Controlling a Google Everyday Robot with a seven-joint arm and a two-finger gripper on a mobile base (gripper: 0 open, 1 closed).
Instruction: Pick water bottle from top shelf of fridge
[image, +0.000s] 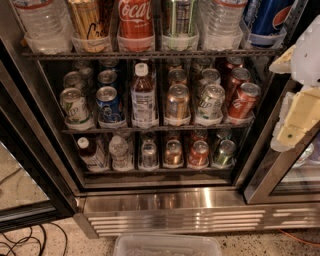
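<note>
While the gripper (292, 102), a white and cream claw, is hanging at the right edge of the scene beside the fridge's (165, 201) right door post, level with the middle rack and outside the cabinet, it is touching none of the drinks; it is spread wide. The fridge is standing with its dark inside showing, three wire racks of drinks one above another. The top shelf (150, 53) is running across the top of the scene, and only the lower parts of its drinks are showing. The water bottle (39, 22), clear and ribbed, is standing upright in the leftmost lane of that shelf, well apart from the gripper. To its right a tan can (90, 25), a red Coca-Cola can (135, 20) and a green and silver can (177, 20) are standing in a row, then a second clear ribbed bottle (220, 20) and a blue Pepsi can (265, 20) at the far right. On the rack below, short cans are sitting around a small bottle of brown drink (143, 92). A slatted steel grille (175, 220) is running along the base, and a clear plastic bin (167, 245) is sitting on the floor just in front.
</note>
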